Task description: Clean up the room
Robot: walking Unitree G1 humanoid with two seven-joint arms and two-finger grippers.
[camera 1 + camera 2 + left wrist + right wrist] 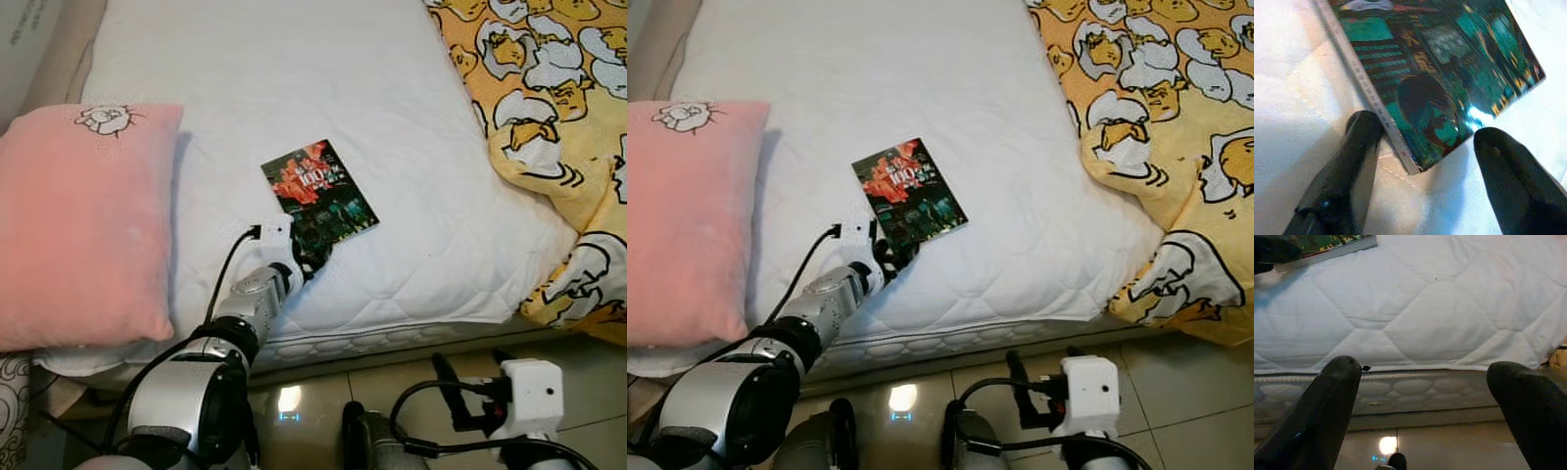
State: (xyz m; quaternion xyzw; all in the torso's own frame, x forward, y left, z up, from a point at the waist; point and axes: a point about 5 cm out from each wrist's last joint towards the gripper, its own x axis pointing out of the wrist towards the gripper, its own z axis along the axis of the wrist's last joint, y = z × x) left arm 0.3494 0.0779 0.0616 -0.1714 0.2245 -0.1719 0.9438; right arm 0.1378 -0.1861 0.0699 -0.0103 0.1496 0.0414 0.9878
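A book with a dark red and green cover lies flat on the white quilted mattress, near its front edge. My left gripper reaches over the mattress edge to the book's near corner. In the left wrist view it is open: the book's corner sits between the two fingers, and one finger rests against the page edge. My right gripper is open and holds nothing. It is held up in front of the bed, facing the side of the mattress.
A pink pillow lies on the bed's left side. A yellow cartoon-print blanket covers the right side and drapes over the front corner. Tiled floor runs below the bed's front edge.
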